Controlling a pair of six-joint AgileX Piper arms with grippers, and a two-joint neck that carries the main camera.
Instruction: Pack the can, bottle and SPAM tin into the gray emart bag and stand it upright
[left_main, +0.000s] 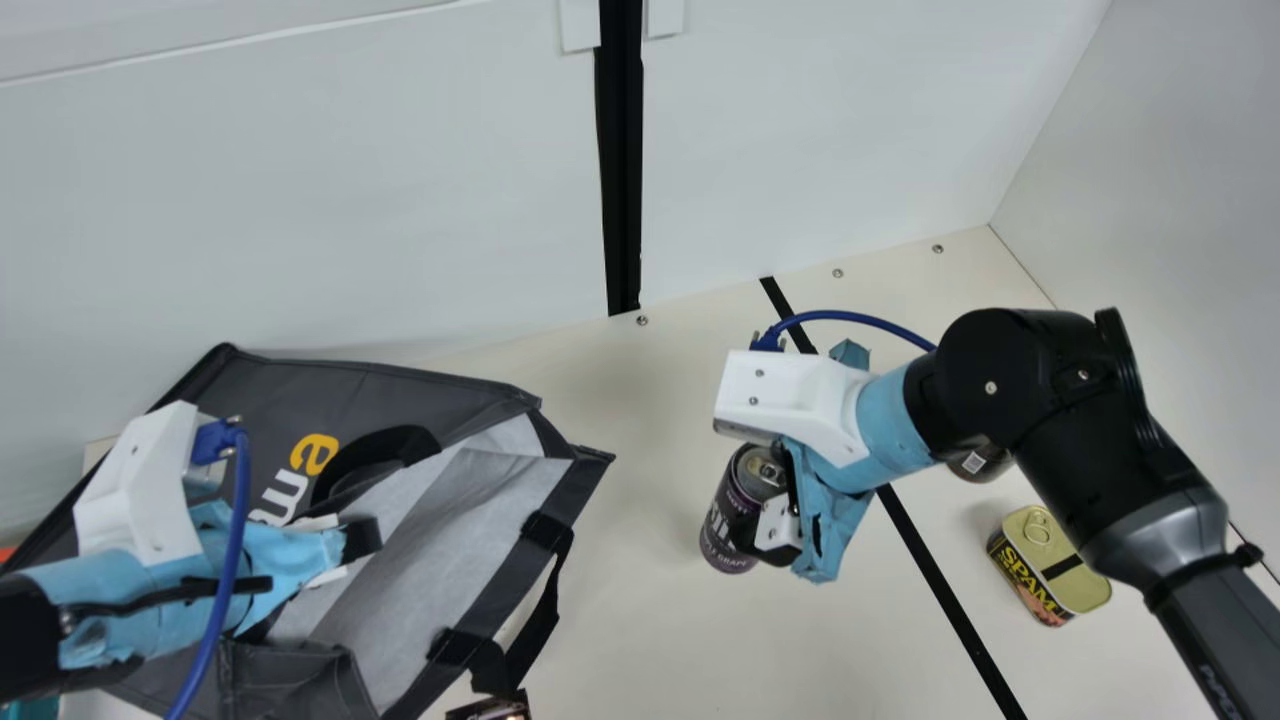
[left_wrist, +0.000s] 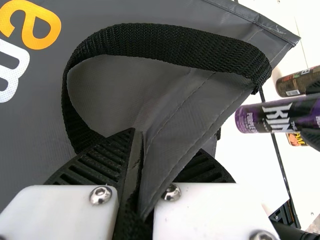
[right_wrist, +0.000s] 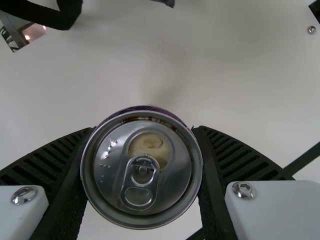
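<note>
Can (left_main: 728, 522): purple-black wall, silver lid, ring tab, mouth opened; gripped about its sides by right pincer (left_main: 768, 508), over table (left_main: 640, 620). Left pincer (left_main: 360, 538) closed on the rim of gray emart bag (left_main: 440, 540): pale lining, black strap handles. SPAM tin (left_main: 1045, 568), gold-lidded, on table near dark bottle (left_main: 980, 463), partly behind right arm.

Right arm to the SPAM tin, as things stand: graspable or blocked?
Probably not as is: the right gripper is closed around the can, so it would likely have to free itself first. The SPAM tin itself looks accessible, with nothing lying on top.
</note>
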